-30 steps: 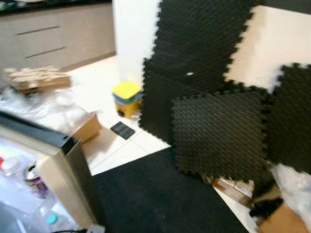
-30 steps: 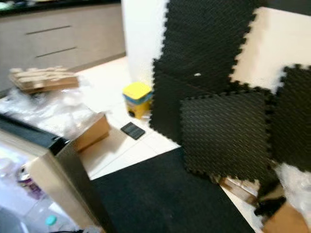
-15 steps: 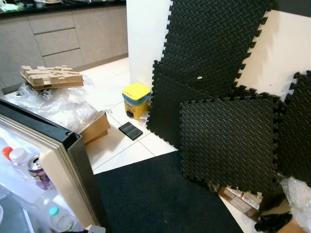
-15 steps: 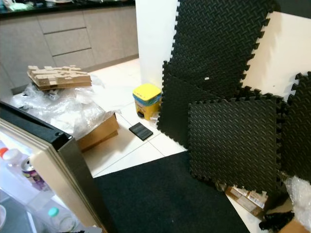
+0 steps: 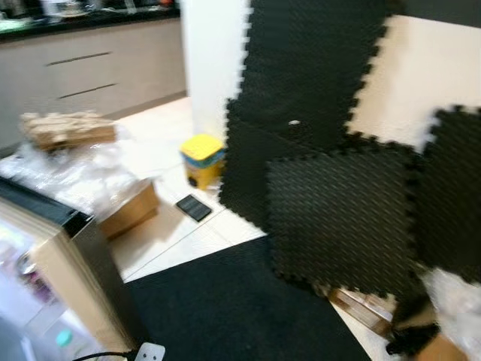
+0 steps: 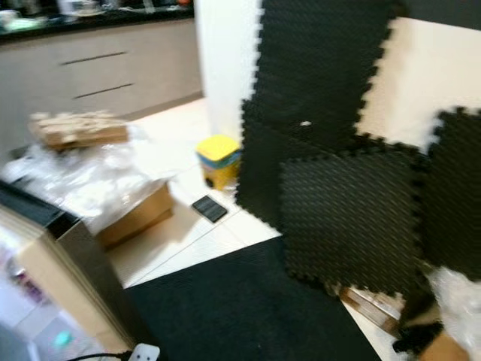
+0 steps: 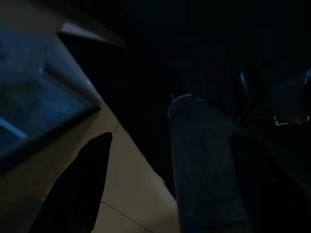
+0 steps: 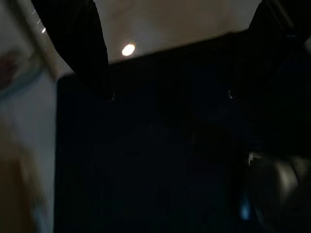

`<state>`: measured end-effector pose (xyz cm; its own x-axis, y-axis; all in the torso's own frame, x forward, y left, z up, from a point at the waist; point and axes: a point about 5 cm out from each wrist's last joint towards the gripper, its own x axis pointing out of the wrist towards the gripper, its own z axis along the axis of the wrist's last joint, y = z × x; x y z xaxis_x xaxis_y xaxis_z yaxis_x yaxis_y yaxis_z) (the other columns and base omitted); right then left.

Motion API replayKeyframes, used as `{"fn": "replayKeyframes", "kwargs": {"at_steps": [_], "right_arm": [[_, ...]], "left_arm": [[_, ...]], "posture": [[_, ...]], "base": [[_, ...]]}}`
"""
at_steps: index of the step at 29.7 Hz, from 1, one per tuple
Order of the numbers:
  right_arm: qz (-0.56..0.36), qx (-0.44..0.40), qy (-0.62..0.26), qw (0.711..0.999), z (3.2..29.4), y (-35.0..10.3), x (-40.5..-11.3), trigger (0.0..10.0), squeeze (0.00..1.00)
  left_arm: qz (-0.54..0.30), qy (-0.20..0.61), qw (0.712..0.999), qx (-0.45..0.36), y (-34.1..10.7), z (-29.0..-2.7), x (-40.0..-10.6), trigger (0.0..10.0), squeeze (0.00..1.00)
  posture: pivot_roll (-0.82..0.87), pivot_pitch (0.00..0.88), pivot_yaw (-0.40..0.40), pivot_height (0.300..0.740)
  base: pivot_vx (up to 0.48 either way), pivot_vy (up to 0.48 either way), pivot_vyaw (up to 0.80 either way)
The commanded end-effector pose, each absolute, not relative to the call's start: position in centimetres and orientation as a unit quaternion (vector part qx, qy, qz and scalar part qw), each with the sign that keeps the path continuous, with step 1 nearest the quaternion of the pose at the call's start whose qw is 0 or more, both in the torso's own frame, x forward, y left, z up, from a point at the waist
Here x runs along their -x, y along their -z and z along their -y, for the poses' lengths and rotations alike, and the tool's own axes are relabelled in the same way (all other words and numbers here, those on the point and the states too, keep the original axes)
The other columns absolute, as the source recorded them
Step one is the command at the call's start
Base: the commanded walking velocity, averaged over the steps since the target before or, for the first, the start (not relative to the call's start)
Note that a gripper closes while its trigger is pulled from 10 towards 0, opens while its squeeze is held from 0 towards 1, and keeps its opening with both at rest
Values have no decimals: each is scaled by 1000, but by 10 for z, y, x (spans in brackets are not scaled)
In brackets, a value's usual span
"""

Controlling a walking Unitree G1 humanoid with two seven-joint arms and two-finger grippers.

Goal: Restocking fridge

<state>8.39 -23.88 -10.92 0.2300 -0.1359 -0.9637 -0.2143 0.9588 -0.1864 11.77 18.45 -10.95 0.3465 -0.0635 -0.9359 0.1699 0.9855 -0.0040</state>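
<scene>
My head view is smeared with motion, so I read this as mid-walk or mid-turn. The fridge door (image 5: 71, 282) stands open at my eight o'clock, its edge jutting toward me, with pale bottle shapes on its shelves (image 5: 30, 297) too blurred to identify.

The risks, as I judge them:
- A white plug and cable (image 5: 146, 352) hang on my own body right at six o'clock. They could snag.
- The open door's corner is near my left side and could catch an arm as I swing round.
- Crumpled plastic wrap (image 5: 64, 169) over a cardboard box (image 5: 131, 210) sits at ten o'clock, slippery if stepped on.
- A small black slab (image 5: 194, 207) lies on the tiles by the yellow tub (image 5: 201, 158).
- Foam mat tiles (image 5: 338, 210) lean on the wall from twelve to three o'clock and could topple if brushed.

The left gripper (image 7: 165, 189) hangs over tile and mat, fingers (image 7: 80, 189) spread apart, holding nothing. The right gripper (image 8: 170, 48) also hangs released and empty above the dark mat.

No brand or writing is legible anywhere. The carton (image 5: 361, 304) at the foot of the tiles may bear print, but it is too blurred to read.
</scene>
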Motion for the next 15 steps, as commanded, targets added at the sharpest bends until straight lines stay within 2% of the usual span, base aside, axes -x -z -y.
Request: {"fn": "replayKeyframes", "kwargs": {"at_steps": [1, 15], "right_arm": [[-617, 141, -28, 773, 237, 109, -86, 10000, 0], [-620, 140, -31, 771, 235, 110, -83, 10000, 0]], "left_arm": [[-590, 73, 803, -46, 113, -185, -105, 10000, 0], [-590, 75, 802, -47, 114, -183, -103, 10000, 0]], "posture": [[46, 0, -28, 740], [47, 0, -30, 740]], "base": [[0, 0, -788], [0, 0, -788]]}}
